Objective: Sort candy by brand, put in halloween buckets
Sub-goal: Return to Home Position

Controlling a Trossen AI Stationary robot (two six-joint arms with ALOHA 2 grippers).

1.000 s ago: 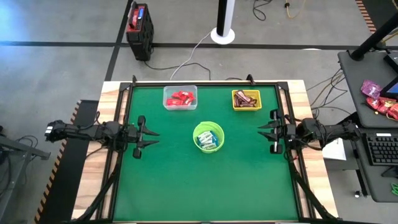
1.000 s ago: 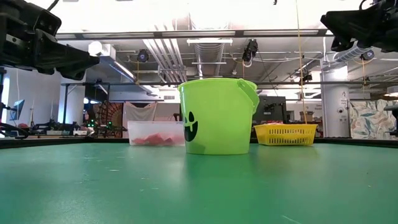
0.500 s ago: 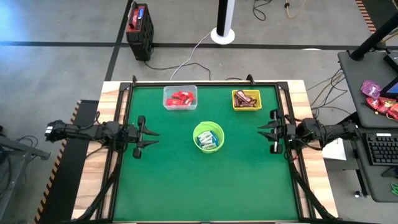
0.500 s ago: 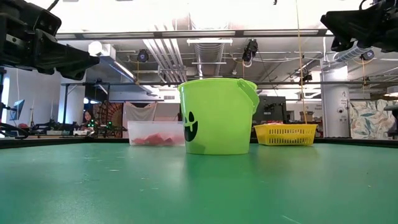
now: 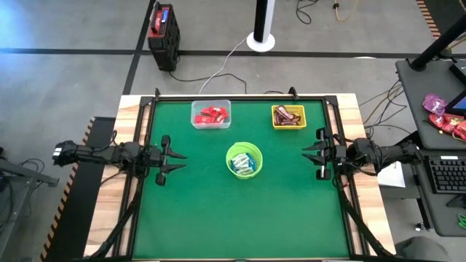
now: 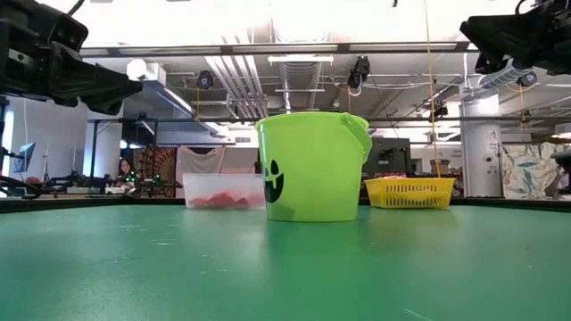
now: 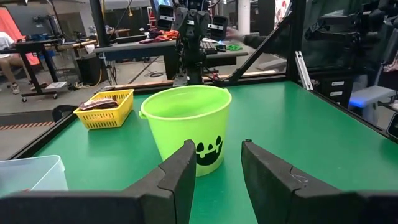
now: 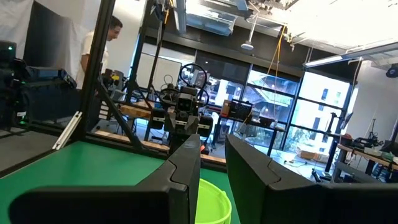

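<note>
A lime-green bucket [image 5: 244, 160] with a jack-o'-lantern face stands on its base at the table's middle and holds blue-and-white candy [image 5: 243, 165]. The clear box [image 5: 211, 114] with red candy [image 5: 212, 114] rests near the far edge. Right of it sits the yellow mesh basket [image 5: 288, 116] with dark brown candy [image 5: 288, 115]. My left gripper [image 5: 177, 161] hovers open at the table's left side, pointing at the bucket [image 7: 185, 126]. My right gripper [image 5: 306, 153] hovers open at the right side, pointing toward the bucket.
Green mat [image 5: 240, 211] spreads bare across the near half. A black frame rail [image 5: 240, 97] borders the table. A person [image 8: 102, 38] stands beyond the table in the right wrist view. A desk with a keyboard [image 5: 445, 175] lies off to the right.
</note>
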